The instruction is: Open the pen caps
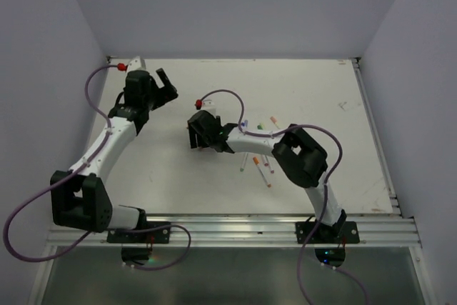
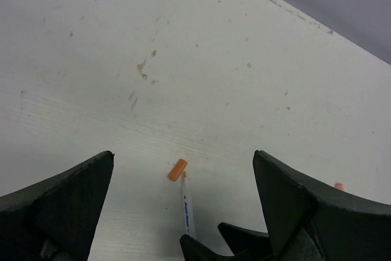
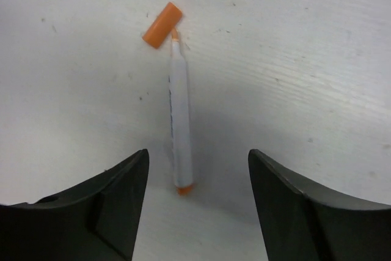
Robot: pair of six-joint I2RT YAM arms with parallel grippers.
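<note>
While your left gripper [image 1: 166, 83] hangs in the upper left of the top view, its fingers stand spread, holding nothing; at centre your right gripper [image 1: 194, 136] is spread too; in its wrist view the orange cap [image 3: 162, 25] lies at upper left, off the pen [image 3: 180, 120] and right at its tip; other pens [image 1: 267, 173] lie scattered right of centre.

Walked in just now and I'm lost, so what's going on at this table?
Two robot arms are uncapping pens. The right hand, open, hovers over a white pen whose orange cap lies off beside its tip. The left hand, also open, is over the far left of the table, holding nothing. More pens lie scattered by the right arm.
</note>
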